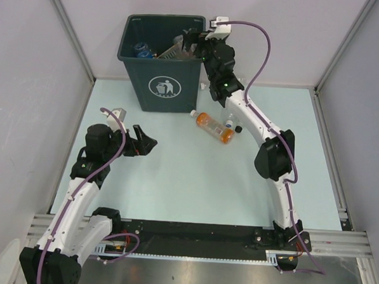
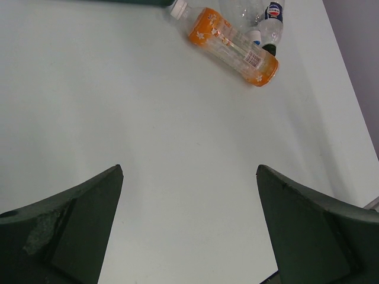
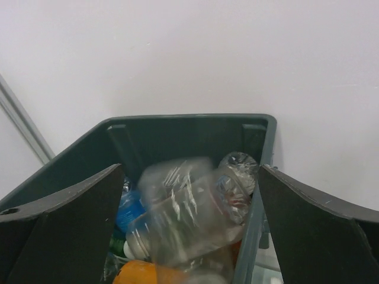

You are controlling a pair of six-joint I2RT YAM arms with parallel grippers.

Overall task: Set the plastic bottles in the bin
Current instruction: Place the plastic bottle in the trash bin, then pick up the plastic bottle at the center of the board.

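The dark green bin (image 1: 160, 89) stands at the back of the table, holding several plastic bottles (image 1: 172, 49). My right gripper (image 1: 193, 42) hangs open over its right rim. In the right wrist view a blurred clear bottle (image 3: 183, 219) falls from between the open right gripper (image 3: 190, 167) fingers, into the bin (image 3: 177, 133), on top of blue and orange ones. On the table right of the bin lie an orange-labelled bottle (image 1: 214, 127) and a clear blue-labelled one (image 1: 230, 123). My left gripper (image 1: 148, 140) is open and empty, left of them. Its wrist view shows the orange-labelled bottle (image 2: 231, 44) and clear bottles (image 2: 271, 23) far ahead.
White enclosure walls (image 1: 34, 76) close in the pale table (image 1: 187, 186) on the left, back and right. A metal rail (image 1: 197, 231) with both arm bases runs along the near edge. My right arm (image 1: 275, 153) arches over the table's right side.
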